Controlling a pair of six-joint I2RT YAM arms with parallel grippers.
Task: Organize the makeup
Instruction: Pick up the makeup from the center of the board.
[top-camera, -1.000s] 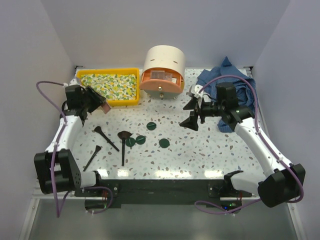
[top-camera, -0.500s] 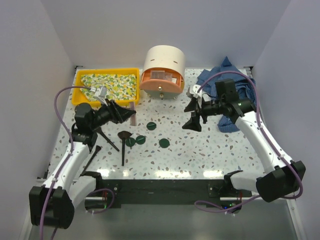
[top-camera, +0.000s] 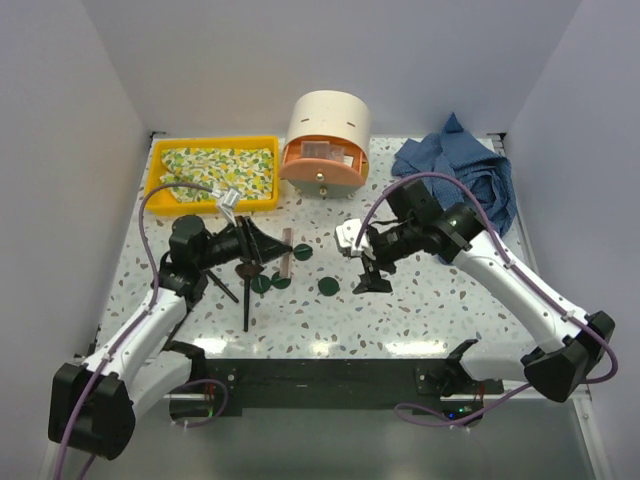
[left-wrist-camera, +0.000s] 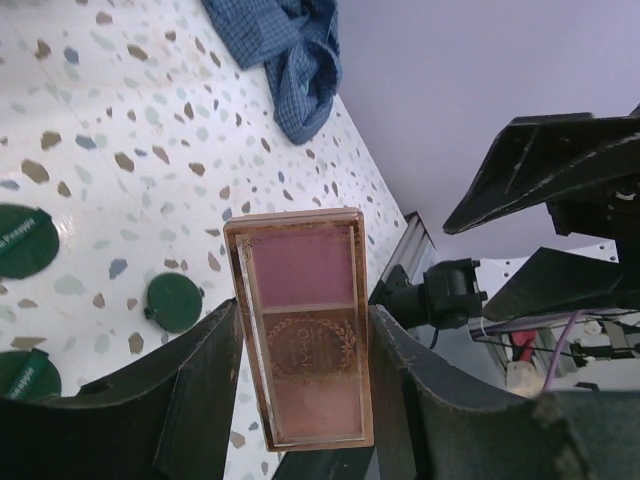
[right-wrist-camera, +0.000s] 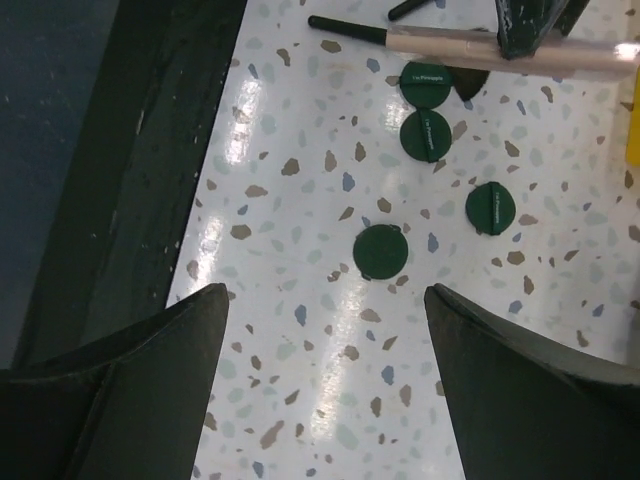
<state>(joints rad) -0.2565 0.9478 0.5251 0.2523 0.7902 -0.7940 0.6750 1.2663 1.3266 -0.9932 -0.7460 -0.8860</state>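
My left gripper (top-camera: 272, 250) is shut on a pink-brown palette (top-camera: 287, 253), held on edge above the table's middle; the wrist view shows the palette (left-wrist-camera: 308, 340) clamped between both fingers. Several dark green discs (top-camera: 328, 286) lie below and beside it. Right of the lone disc (right-wrist-camera: 380, 251) hovers my right gripper (top-camera: 362, 263), open and empty. A fan-headed brush (top-camera: 246, 298) and a thin brush (top-camera: 224, 288) lie left of the discs, partly under the left arm.
A yellow tray (top-camera: 262, 203) with a leaf-patterned cloth sits at the back left. An orange and cream round container (top-camera: 325, 140) stands at the back centre. A blue cloth (top-camera: 465, 170) is heaped at the back right.
My left arm swung from beside the yellow tray to the table's middle, carrying the palette. My right gripper moved left and toward the near edge, still right of the discs.
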